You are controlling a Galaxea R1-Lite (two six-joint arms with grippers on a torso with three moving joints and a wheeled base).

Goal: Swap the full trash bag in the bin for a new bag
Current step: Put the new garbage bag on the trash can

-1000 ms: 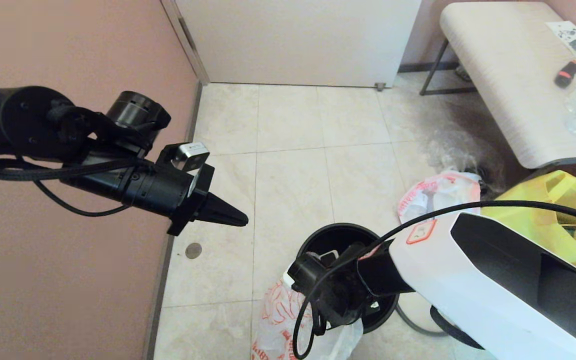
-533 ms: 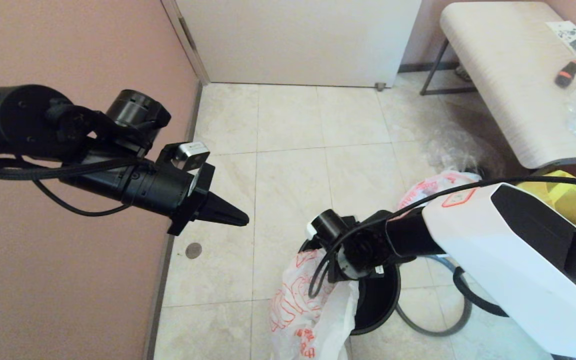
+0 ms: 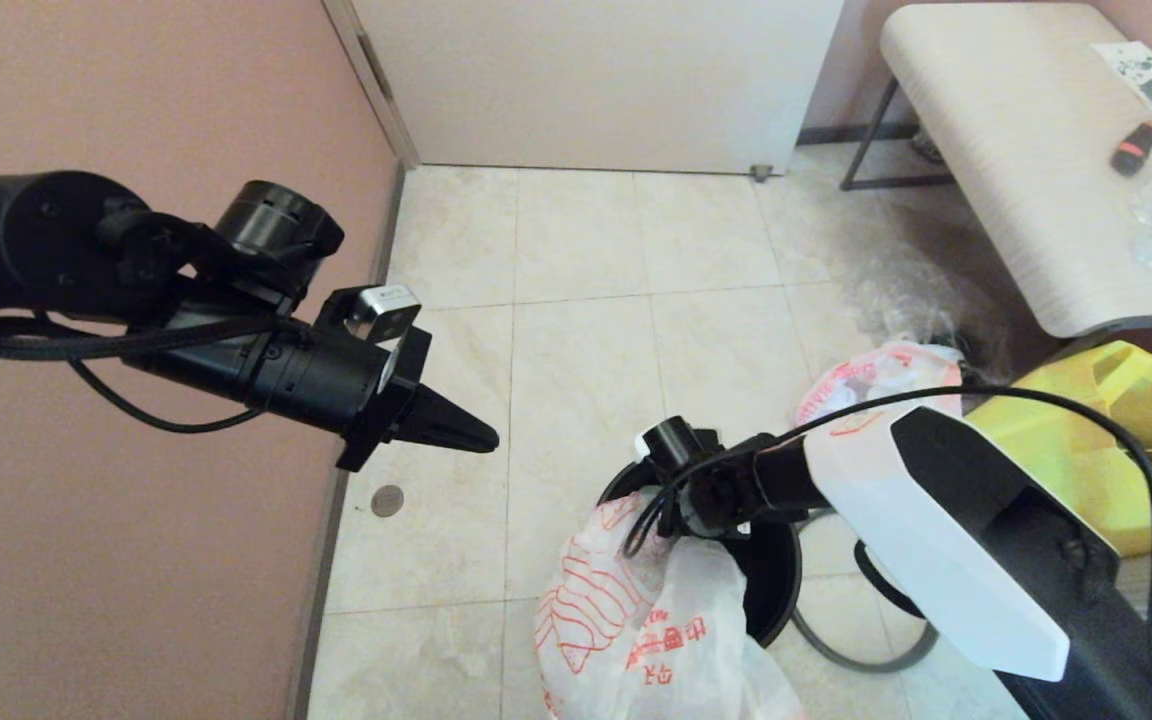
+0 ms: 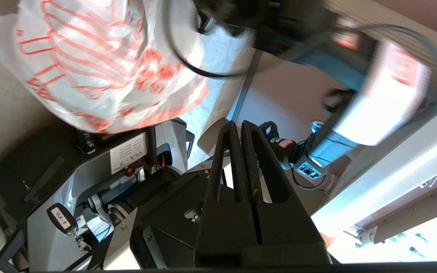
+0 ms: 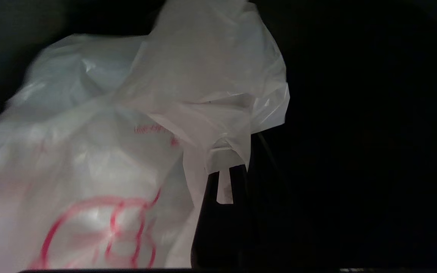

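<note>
Holding new bag (image 3: 636,620) over the near edge of bin (image 3: 776,590), pinched tight in right gripper (image 5: 228,178), bag hanging half outside | staying up by the pink wall, left gripper (image 3: 466,433) clenched on nothing | lying on the floor past the bin, full trash bag (image 3: 881,385), beside yellow tote (image 3: 1096,440)

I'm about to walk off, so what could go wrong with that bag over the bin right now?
The right gripper pinches only a thin fold of the new bag, so it might slip free. The bag hangs mostly outside the bin and may miss the opening. The grey hoop lies on the floor and could snag.
</note>
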